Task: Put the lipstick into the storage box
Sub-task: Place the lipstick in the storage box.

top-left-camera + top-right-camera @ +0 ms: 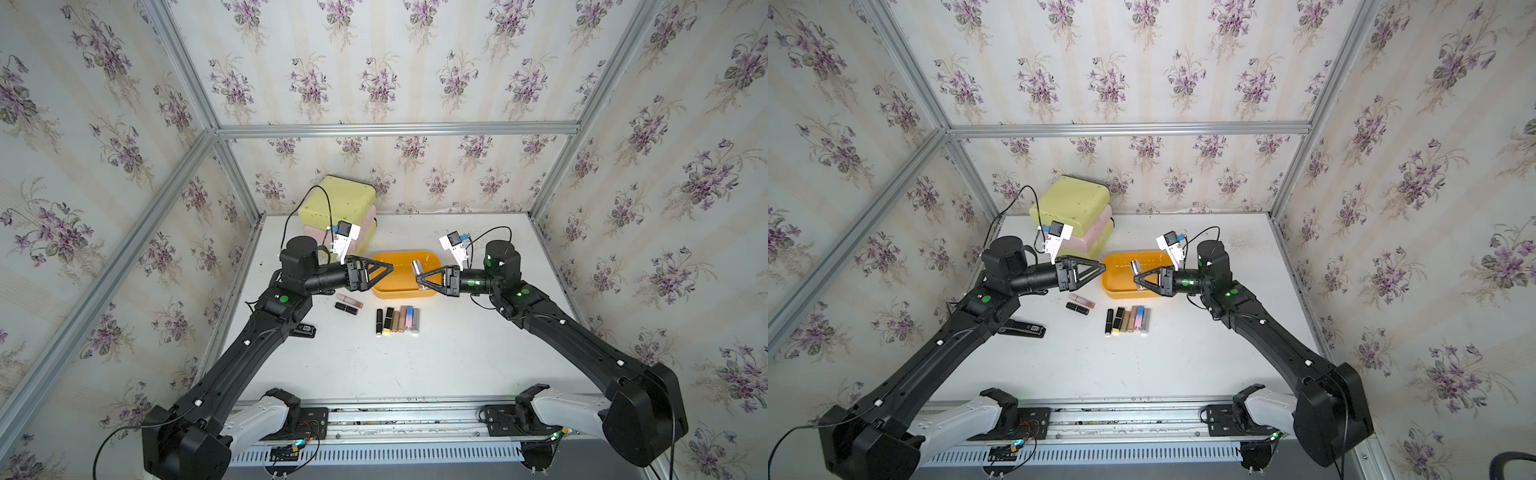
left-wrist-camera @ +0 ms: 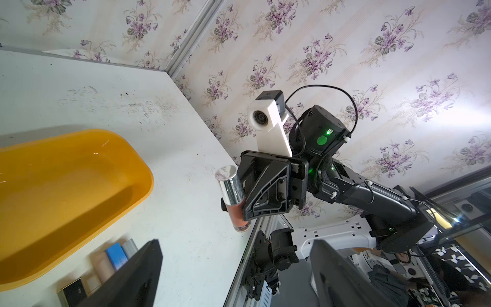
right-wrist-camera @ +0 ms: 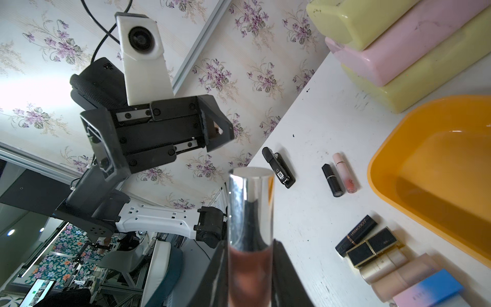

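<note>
At the far left of the white surface (image 1: 436, 365) stand the stacked lidded boxes (image 1: 345, 203), pale green over pink over green, smooth matte plastic with rounded corners, no part of this job. Just in front of them the left pincer (image 1: 384, 268) hovers by the left end of the storage box (image 1: 395, 291), empty, its jaws spread apart as the right wrist view shows. Below it a pink gloss tube (image 1: 349, 300) and a black lipstick (image 1: 346, 308) lie side by side, with a black stapler-like tool (image 1: 305, 330) under the left arm. Toward the middle, a tight row of lipsticks (image 1: 398, 320) rests on the surface, black, gold, beige and pink-to-blue cases touching one another. The storage box is shallow, glossy orange-yellow, oblong with rounded corners, and looks empty. Over its right part the right pincer (image 1: 419, 279) is pressed onto the lipstick (image 1: 417, 267), a clear tube of reddish-brown product with a mirror-bright silver cap, held roughly upright by its lower body and above the box, not yet in it. The likeliest trouble, as I judge it, is that slick round body: released upright from height, it could bounce off the hard floor, roll over the low rim, or tip out on the right. The two pincers also sit close across the box, so a careless move could bring them together.
</note>
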Available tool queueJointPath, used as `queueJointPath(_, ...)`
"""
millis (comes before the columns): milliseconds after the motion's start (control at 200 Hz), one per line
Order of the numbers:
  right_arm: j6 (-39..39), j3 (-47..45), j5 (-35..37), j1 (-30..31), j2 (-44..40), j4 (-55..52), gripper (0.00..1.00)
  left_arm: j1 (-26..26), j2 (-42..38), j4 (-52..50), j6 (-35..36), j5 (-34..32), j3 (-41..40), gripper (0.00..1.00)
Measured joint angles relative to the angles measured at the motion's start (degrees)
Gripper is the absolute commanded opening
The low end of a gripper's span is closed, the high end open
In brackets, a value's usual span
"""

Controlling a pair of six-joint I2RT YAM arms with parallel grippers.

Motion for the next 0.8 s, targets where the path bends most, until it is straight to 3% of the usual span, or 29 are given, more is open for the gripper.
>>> queueJointPath(595,0.24,2.16,-0.57,1.99,1.40,1.51,0.16,-7.30,10.80,5.90,-3.10,-3.23,3.96,0.69)
queueJointPath(799,0.24,2.16,-0.55,2.25,1.77,1.51,0.16,-8.63,12.50,8.48,-4.68,-3.56,3.96,0.52)
